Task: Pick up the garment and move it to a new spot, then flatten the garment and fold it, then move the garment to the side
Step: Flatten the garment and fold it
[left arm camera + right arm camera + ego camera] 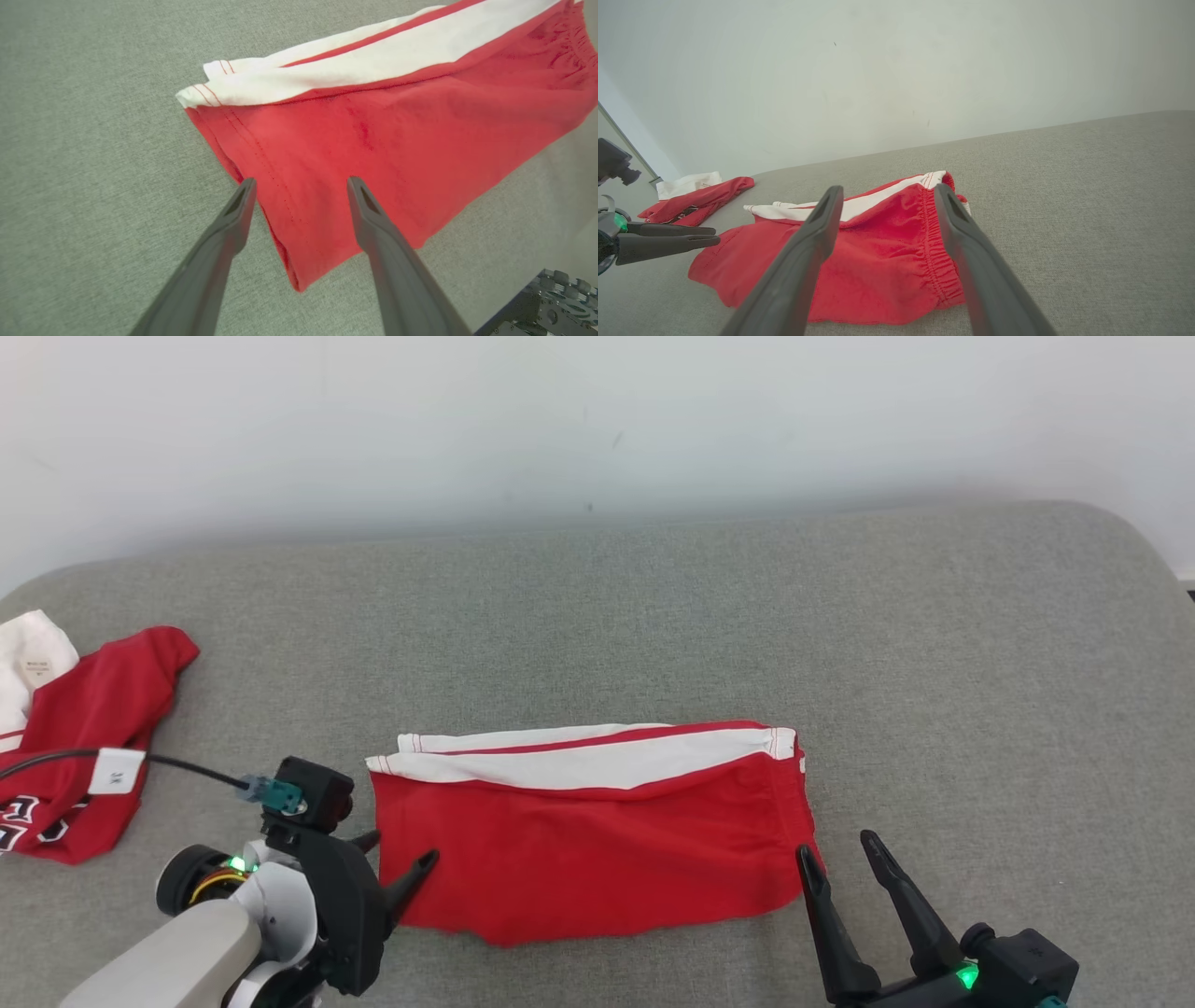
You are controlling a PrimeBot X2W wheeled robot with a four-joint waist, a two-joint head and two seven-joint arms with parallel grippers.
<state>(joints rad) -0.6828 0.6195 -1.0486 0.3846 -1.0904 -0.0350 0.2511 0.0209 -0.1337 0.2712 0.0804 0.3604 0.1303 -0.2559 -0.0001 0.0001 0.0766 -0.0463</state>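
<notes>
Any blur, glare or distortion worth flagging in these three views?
Head view: soft even light, no glare; red shorts sharp, cushion's far edge hazy against the wall. Left wrist view: left hand soft-edged, cloth weave crisp. Right wrist view: wide-angle tilt of the cushion's edge.

Two red-and-white cloth garments, folded shorts (588,845) and crumpled garment (89,728); two dark long-fingered grippers, left gripper (402,848) and right gripper (836,843); one grey fabric surface (653,616).
</notes>
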